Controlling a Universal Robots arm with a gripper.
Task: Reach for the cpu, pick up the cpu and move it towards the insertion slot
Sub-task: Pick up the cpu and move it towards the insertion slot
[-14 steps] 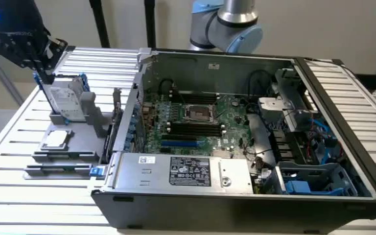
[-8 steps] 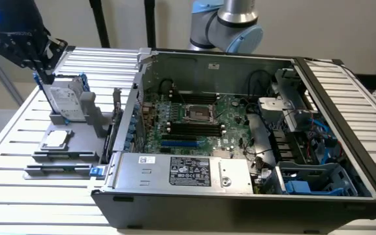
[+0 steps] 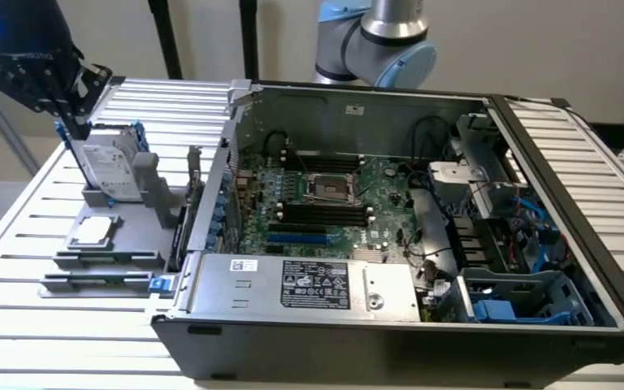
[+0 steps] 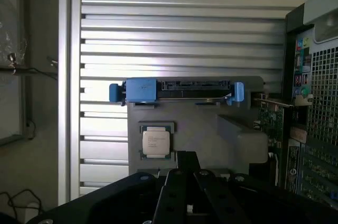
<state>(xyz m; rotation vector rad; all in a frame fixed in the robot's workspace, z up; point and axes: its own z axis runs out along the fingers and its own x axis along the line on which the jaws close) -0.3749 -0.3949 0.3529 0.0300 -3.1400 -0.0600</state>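
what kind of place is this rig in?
Probably a robotics lab bench for PC assembly: an open computer case, a slatted aluminium table, and a grey fixture holding the cpu and a hard drive.

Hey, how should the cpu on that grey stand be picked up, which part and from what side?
Take the cpu by two opposite edges, coming straight down from above. It lies flat, metal top up, seated in the grey stand, so the underside is out of reach and the thin edges are probably the only purchase.
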